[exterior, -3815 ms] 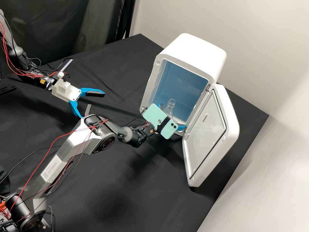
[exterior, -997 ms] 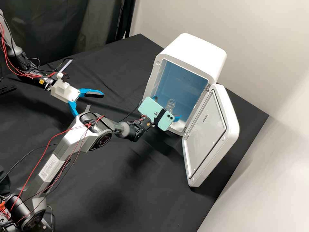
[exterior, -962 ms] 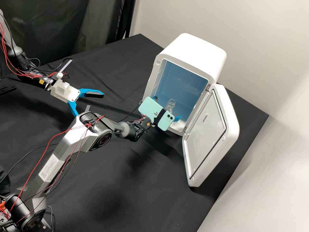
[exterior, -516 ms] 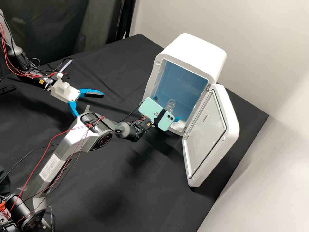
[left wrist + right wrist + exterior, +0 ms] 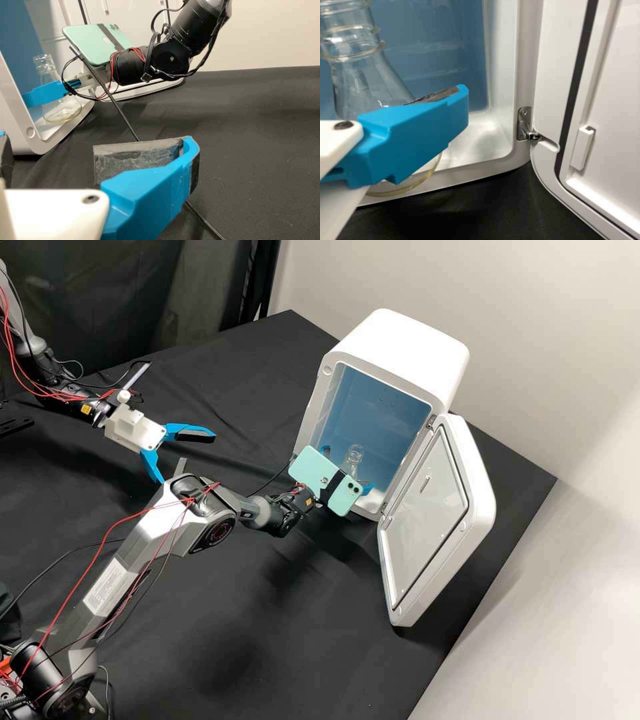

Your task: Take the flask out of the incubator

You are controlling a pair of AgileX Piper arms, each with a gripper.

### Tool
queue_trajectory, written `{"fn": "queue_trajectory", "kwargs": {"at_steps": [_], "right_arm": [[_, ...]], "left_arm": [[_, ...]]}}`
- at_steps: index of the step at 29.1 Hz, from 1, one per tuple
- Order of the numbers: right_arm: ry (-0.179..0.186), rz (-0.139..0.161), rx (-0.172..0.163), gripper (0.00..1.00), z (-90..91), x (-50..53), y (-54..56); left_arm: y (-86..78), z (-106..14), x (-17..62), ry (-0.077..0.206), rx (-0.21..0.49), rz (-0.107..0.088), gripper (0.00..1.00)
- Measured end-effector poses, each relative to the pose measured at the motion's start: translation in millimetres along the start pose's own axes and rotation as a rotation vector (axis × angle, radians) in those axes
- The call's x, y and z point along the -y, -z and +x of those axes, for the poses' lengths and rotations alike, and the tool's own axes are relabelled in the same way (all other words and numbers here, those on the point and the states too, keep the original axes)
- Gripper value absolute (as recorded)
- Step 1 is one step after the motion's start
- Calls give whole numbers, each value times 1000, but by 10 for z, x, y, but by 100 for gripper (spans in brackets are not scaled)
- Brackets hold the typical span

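High view: the incubator [image 5: 400, 347] stands on the black surface [image 5: 280, 613], its door [image 5: 433, 520] swung wide. The flask [image 5: 354, 457] is upright on its floor. The right gripper [image 5: 349, 467] is inside, jaws apart either side of the flask. The left gripper [image 5: 188, 457] hangs well back, jaws spread. Left wrist view: flask just inside the sill. Right wrist view: flask close behind one blue jaw.
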State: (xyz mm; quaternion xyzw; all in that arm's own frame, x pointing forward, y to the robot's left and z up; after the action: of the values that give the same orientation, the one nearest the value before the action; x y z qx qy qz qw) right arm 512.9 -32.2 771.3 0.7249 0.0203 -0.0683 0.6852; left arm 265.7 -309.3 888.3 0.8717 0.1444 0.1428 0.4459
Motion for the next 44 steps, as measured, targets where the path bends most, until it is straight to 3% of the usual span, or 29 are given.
{"fn": "queue_trajectory", "kwargs": {"at_steps": [44], "right_arm": [[2,1,0,0,-3,-27,-26]], "left_arm": [[0,0,0,0,0,0,100]]}}
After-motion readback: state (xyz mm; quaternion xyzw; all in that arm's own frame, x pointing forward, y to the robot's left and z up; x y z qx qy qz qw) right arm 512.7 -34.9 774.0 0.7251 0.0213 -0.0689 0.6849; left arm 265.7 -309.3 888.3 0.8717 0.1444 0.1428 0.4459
